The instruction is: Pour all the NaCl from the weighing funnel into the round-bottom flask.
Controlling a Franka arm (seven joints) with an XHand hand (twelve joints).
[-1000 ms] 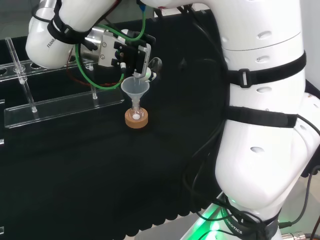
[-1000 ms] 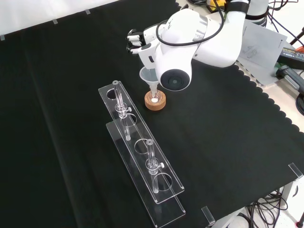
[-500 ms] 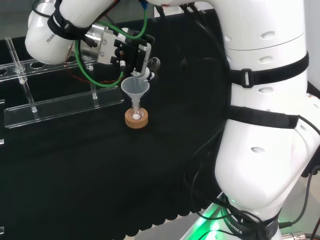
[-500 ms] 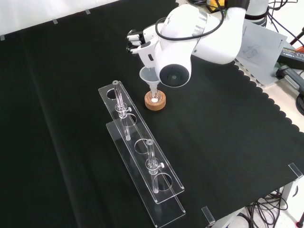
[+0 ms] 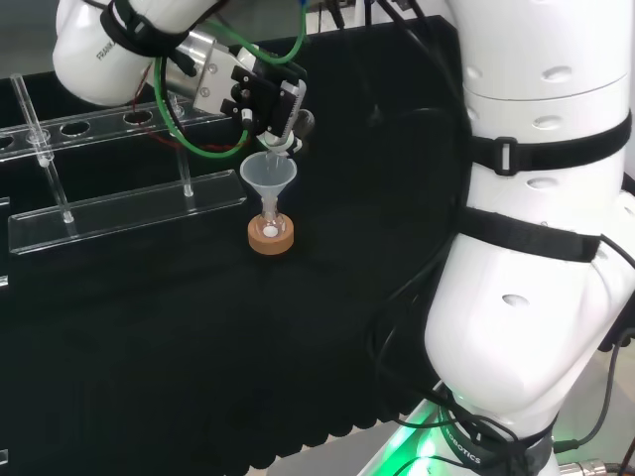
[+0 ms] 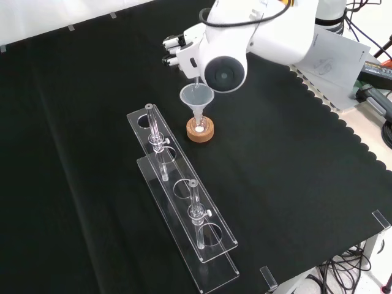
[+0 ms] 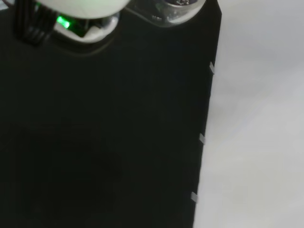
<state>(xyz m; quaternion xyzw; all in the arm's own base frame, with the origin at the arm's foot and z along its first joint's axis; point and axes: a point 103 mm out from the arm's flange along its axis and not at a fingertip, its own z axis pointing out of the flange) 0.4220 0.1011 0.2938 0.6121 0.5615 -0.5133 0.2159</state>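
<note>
In the head view, from left, you pass the clear acrylic tube rack (image 5: 119, 213), then the black and white hand (image 5: 263, 99) above a clear plastic cone funnel (image 5: 268, 177). Its stem enters the small round-bottom glass flask (image 5: 270, 230) on the cork ring stand (image 5: 270, 238). The fingers are curled round what seems to be the slim clear weighing funnel (image 5: 281, 147), tipped spout-down over the cone. Treat it as light, brittle and slippery; hold it by the wide body.
</note>
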